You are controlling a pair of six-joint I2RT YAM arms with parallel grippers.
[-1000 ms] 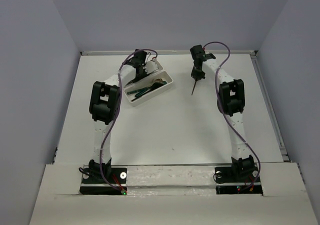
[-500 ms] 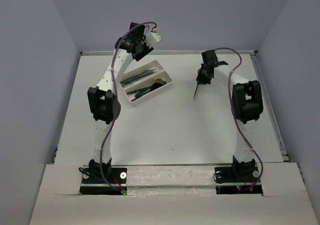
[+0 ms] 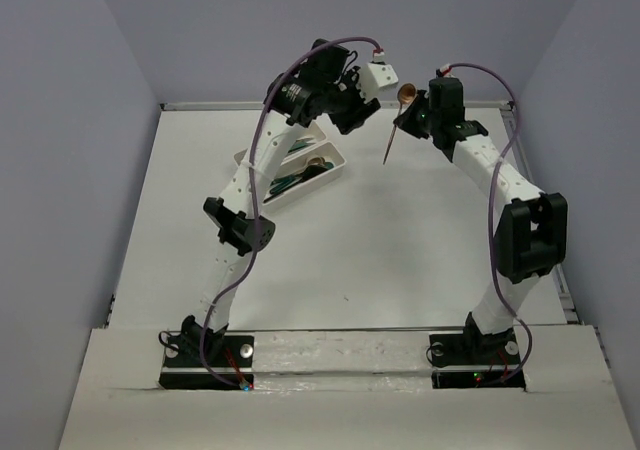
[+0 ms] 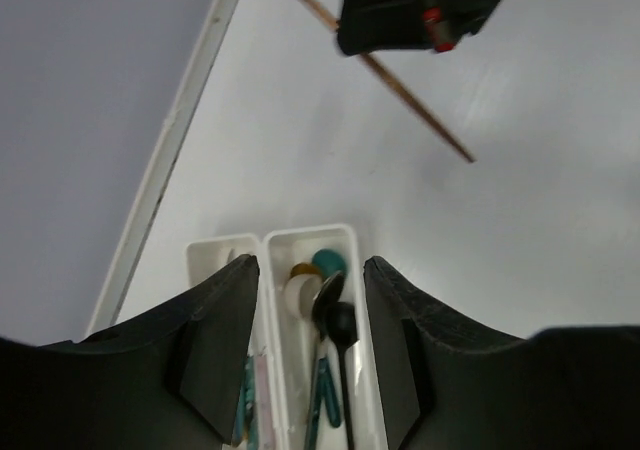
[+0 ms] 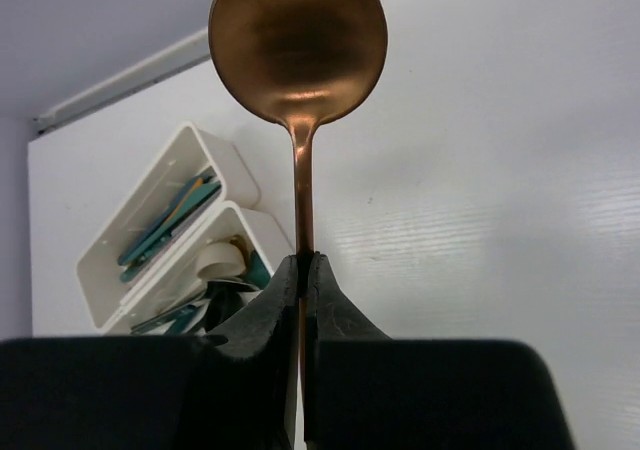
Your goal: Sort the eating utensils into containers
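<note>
My right gripper [image 3: 414,117] [image 5: 302,260] is shut on the handle of a copper spoon [image 3: 406,95] [image 5: 297,45], held in the air with its bowl up. The spoon also shows in the left wrist view [image 4: 402,95], under the right gripper [image 4: 420,5]. My left gripper [image 3: 352,113] [image 4: 310,265] is open and empty, high above the trays. Two white trays lie side by side. One tray [image 3: 334,173] [image 4: 352,232] [image 5: 262,228] holds cream, teal, gold, silver and black spoons. The other tray [image 4: 216,247] [image 5: 185,138] holds teal and blue knives.
A raised white rim [image 3: 460,104] runs along the table's far edge, close behind both grippers. The left arm's upper links [image 3: 262,160] hang over part of the trays in the top view. Grey walls stand on both sides.
My left arm rose from over the trays and swung right toward the right gripper. My right gripper lifted the copper spoon higher and tilted it bowl-up.
</note>
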